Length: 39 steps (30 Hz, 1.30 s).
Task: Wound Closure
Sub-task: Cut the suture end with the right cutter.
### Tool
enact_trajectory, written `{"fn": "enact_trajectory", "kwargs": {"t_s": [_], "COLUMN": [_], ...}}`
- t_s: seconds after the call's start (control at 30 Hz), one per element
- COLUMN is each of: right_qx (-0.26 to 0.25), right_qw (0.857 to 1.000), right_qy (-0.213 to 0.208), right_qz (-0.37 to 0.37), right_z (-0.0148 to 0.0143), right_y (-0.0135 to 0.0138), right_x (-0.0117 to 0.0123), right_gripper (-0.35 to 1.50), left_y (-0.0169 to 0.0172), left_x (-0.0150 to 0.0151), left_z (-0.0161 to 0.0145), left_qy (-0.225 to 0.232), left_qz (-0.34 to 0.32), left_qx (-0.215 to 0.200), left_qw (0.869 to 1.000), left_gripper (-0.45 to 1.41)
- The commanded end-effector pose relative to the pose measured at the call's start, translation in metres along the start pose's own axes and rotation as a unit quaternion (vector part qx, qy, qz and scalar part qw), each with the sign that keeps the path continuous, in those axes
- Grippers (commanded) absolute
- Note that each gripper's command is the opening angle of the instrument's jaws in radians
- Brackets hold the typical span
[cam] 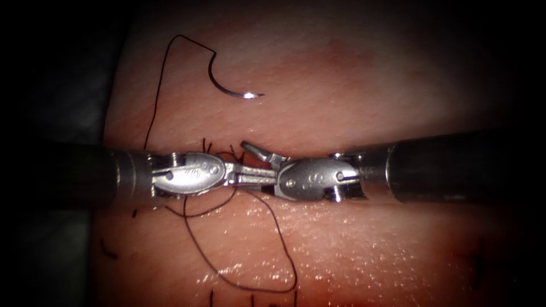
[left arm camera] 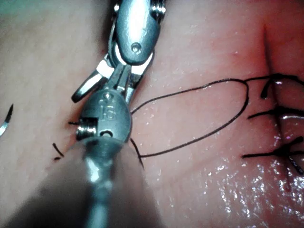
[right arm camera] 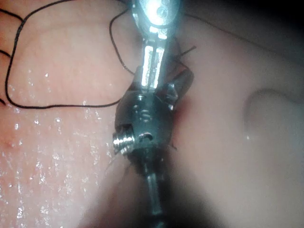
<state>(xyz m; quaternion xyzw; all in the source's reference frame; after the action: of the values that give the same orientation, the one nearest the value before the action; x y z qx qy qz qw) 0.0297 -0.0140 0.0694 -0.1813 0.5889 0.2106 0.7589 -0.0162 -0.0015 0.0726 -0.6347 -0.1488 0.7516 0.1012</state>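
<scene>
Left hand: the left hand [cam: 250,175] reaches in from the endoscope view's left, its two jaws pressed together and pointing toward the other tool; whether thread is pinched between them cannot be told. It also shows in the right wrist view [right arm camera: 153,71].
Right hand: the right hand [cam: 259,165] comes in from the right, jaws spread, one lifted up and away and the other lying along the left hand's jaws, tips meeting over the cut. It holds nothing that can be made out. In the left wrist view [left arm camera: 102,80] one jaw angles out to the side.
Needle: the needle [cam: 230,85] lies free on the tissue, well apart from both hands, above them in the endoscope view, not in the tissue and held by neither hand.
Thread: the thread [cam: 284,250] runs from the needle's blunt end down the left side to the hands, then makes a wide loop on the tissue below them.
Tissue: the tissue [cam: 369,85] lies under everything, its cut running beneath the two hands.
Cut ends: short cut ends of thread [cam: 108,250] lie on the tissue at lower left.
</scene>
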Motion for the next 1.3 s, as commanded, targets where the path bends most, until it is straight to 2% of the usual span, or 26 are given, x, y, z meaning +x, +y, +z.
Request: {"fn": "enact_trajectory", "kwargs": {"t_s": [0.03,0.07,0.13,0.17,0.2,0.27,0.5,0.53,0.57,0.67,0.73,0.93,1.13,1.3], "right_qx": [-0.002,-0.002,0.000,0.005,0.005,0.016,0.028,0.028,0.020,-0.014,-0.018,-0.019,-0.008,-0.014], "right_qw": [1.000,1.000,1.000,1.000,1.000,0.999,0.999,0.999,0.999,0.999,0.999,0.998,0.998,0.996], "right_qy": [0.005,0.005,0.012,0.017,0.021,0.033,0.030,0.027,0.026,-0.001,-0.006,-0.035,-0.049,-0.068], "right_qz": [0.001,0.001,0.001,-0.001,-0.004,-0.003,-0.033,-0.033,-0.032,-0.034,-0.037,-0.040,-0.050,-0.057], "right_z": [0.0006,0.0006,0.0004,0.0002,0.0001,0.0001,0.0010,0.0011,0.0011,0.0011,0.0010,-0.0003,-0.0036,-0.0067], "right_y": [-0.0006,-0.0006,-0.0006,-0.0006,-0.0006,-0.0006,-0.0010,-0.0010,-0.0010,-0.0007,-0.0006,0.0000,0.0006,0.0012], "right_x": [-0.0003,-0.0003,-0.0002,-0.0001,-0.0001,-0.0001,-0.0001,-0.0002,-0.0002,-0.0004,-0.0005,-0.0008,-0.0011,-0.0017], "right_gripper": [1.35,1.33,1.15,0.76,0.52,-0.35,-0.35,-0.08,0.62,1.40,1.46,1.48,1.48,1.48], "left_y": [-0.0001,-0.0001,-0.0002,-0.0001,0.0000,0.0001,0.0002,0.0002,0.0002,0.0003,0.0004,0.0009,0.0014,0.0022], "left_x": [-0.0005,-0.0005,-0.0005,-0.0005,-0.0005,-0.0006,-0.0007,-0.0007,-0.0007,-0.0007,-0.0006,0.0000,0.0013,0.0021], "left_z": [0.0006,0.0006,0.0006,0.0006,0.0007,0.0008,0.0010,0.0010,0.0010,0.0008,0.0007,0.0002,-0.0010,-0.0016], "left_qy": [0.001,0.002,0.004,0.006,0.006,0.007,0.011,0.011,0.011,0.012,0.013,0.014,0.023,0.025], "left_qz": [-0.002,-0.002,-0.004,-0.003,-0.005,-0.007,-0.007,-0.007,-0.007,-0.009,-0.009,-0.010,-0.016,0.007], "left_qx": [-0.002,-0.003,-0.003,-0.003,-0.003,-0.004,-0.008,-0.008,-0.009,-0.011,-0.012,-0.016,-0.018,-0.022], "left_qw": [1.000,1.000,1.000,1.000,1.000,1.000,1.000,1.000,1.000,1.000,1.000,1.000,0.999,0.999], "left_gripper": [-0.45,-0.45,-0.45,-0.45,-0.45,-0.45,-0.45,-0.45,-0.45,-0.45,-0.45,-0.45,-0.45,-0.45]}}
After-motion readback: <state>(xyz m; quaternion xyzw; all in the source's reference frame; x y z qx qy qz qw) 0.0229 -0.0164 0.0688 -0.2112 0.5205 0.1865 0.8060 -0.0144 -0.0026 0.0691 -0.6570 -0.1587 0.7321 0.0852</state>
